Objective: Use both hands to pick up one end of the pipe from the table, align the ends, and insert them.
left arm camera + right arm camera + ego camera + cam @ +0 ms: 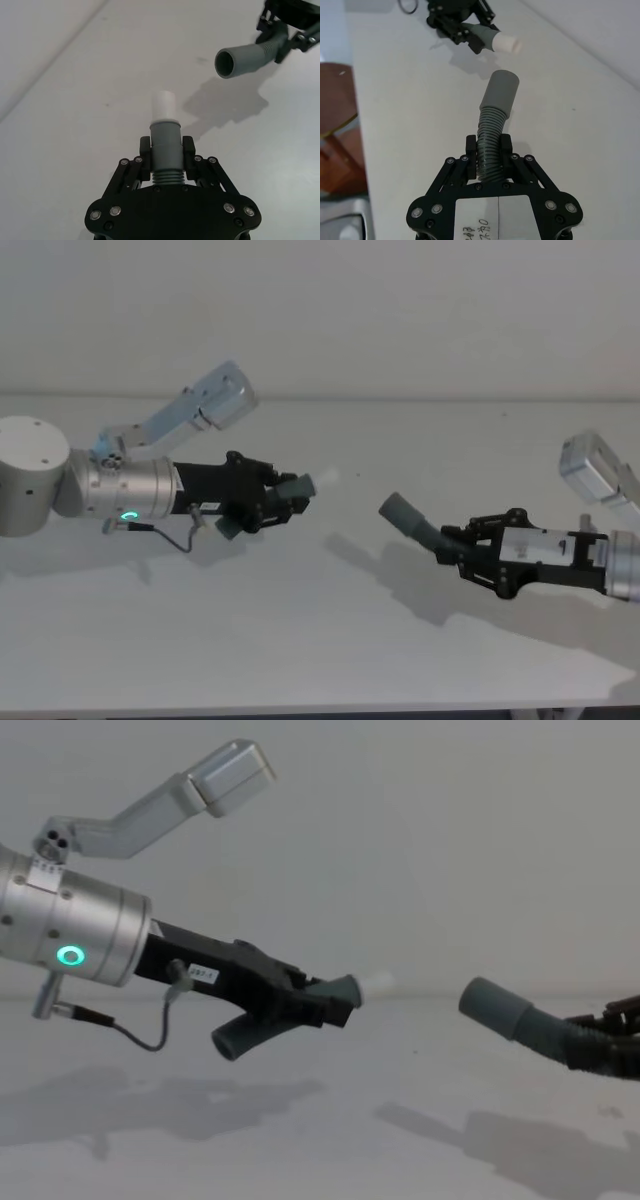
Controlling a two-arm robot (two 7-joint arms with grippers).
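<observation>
My left gripper (275, 498) is shut on the short curved piece of the pipe (237, 1038), held above the table (320, 650). Its grey cuff (165, 137) with the narrower whitish tip (163, 105) sticks out past the fingers toward the right. My right gripper (457, 546) is shut on the ribbed longer piece (490, 137), also lifted. That piece's wider socket end (403, 513) points left at the tip. A clear gap separates the two ends, and the socket (492, 1003) sits slightly lower than the whitish tip (377, 985).
A thin black cable (172, 537) loops under the left wrist. A brown round object (335, 125) stands beyond the table's edge in the right wrist view. Both arms cast shadows on the white surface beneath them.
</observation>
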